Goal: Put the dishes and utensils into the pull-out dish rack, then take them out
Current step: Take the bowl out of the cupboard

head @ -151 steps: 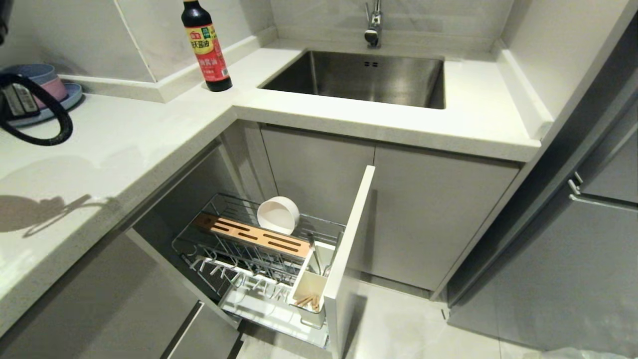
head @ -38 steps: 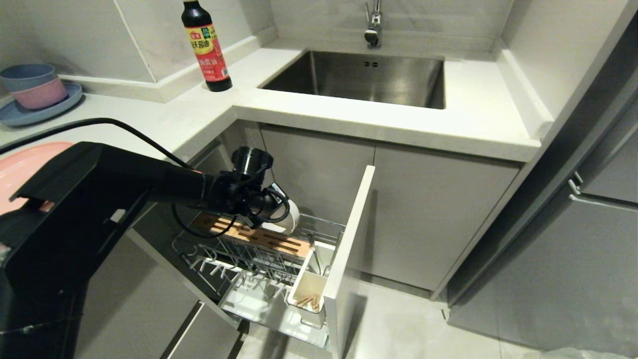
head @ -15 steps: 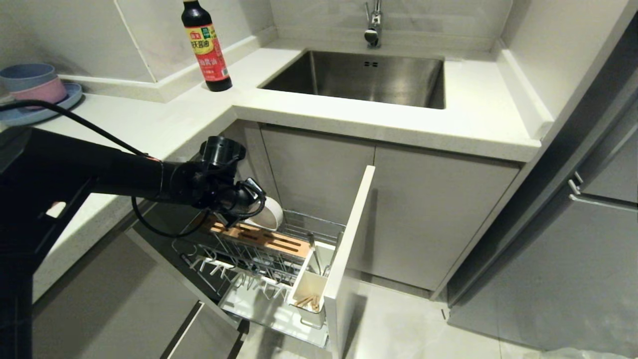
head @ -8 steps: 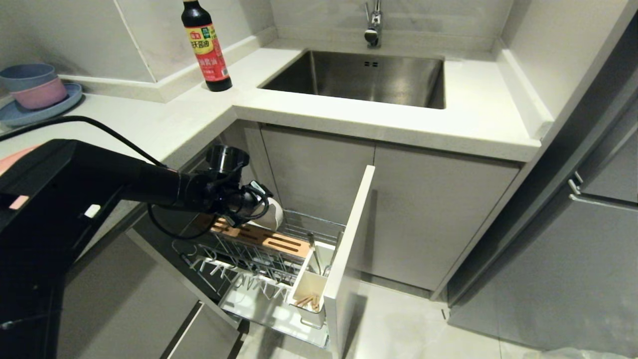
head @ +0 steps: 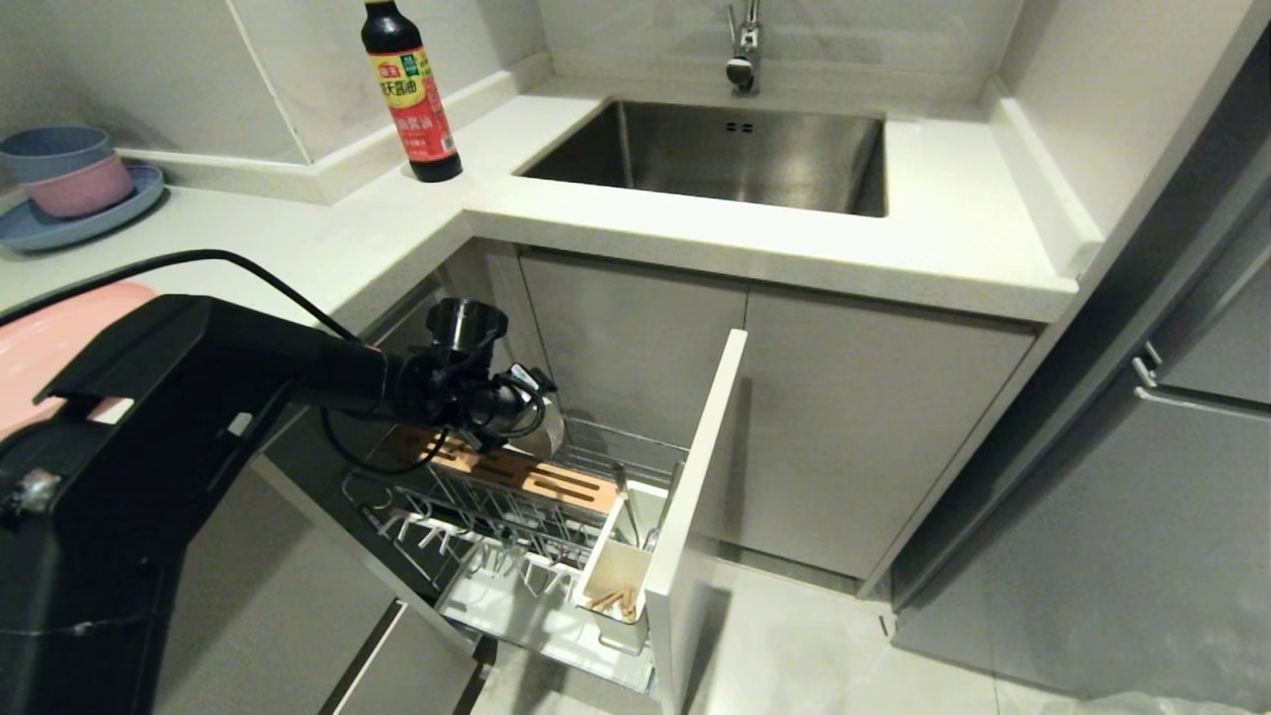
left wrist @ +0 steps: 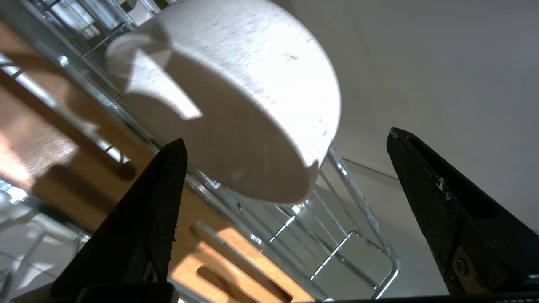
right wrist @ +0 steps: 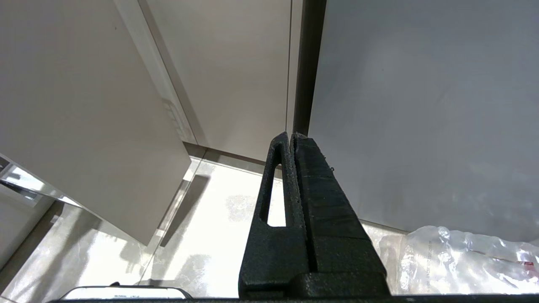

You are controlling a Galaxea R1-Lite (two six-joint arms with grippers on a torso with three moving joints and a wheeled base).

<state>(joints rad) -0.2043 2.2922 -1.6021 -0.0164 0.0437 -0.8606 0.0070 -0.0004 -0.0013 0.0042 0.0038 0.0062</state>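
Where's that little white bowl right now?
The white bowl sits tilted in the back of the pull-out dish rack, just behind the wooden strip. In the head view, the left tool hides most of it, jaws open and not gripping it.

Your left gripper [head: 541,422] hides most of the bowl [head: 552,434]; at nine o'clock, the pink plate [head: 60,333] is cut off.

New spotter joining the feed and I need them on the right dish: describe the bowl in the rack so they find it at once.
Look below the counter corner to the pulled-out dish rack. Behind its slotted wooden strip, at the tip of the open left gripper, sits the bowl, tipped on its side. It is plain cream-white, unlike the blue and pink bowls up on the counter.
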